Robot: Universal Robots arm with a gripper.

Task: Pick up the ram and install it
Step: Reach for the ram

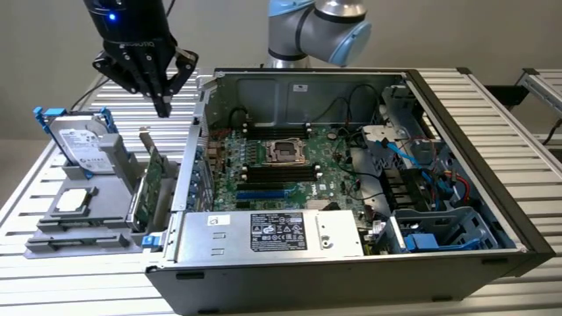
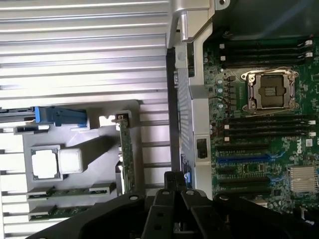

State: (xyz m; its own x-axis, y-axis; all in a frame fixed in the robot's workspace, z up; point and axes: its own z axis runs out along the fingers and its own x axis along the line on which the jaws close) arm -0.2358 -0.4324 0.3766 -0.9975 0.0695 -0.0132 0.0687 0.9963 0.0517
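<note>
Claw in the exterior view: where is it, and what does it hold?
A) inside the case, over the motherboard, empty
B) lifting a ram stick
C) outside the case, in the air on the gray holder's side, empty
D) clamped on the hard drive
C: the claw hangs shut and empty outside the computer case, on the side of the gray holder, and the ram sticks lie in that holder.

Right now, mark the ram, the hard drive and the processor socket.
ram (image 2: 70,191): wrist view, middle of a green stick lying flat.
hard drive (image 1: 80,140): exterior view, its labelled face.
processor socket (image 1: 287,151): exterior view, centre of its metal frame.
</note>
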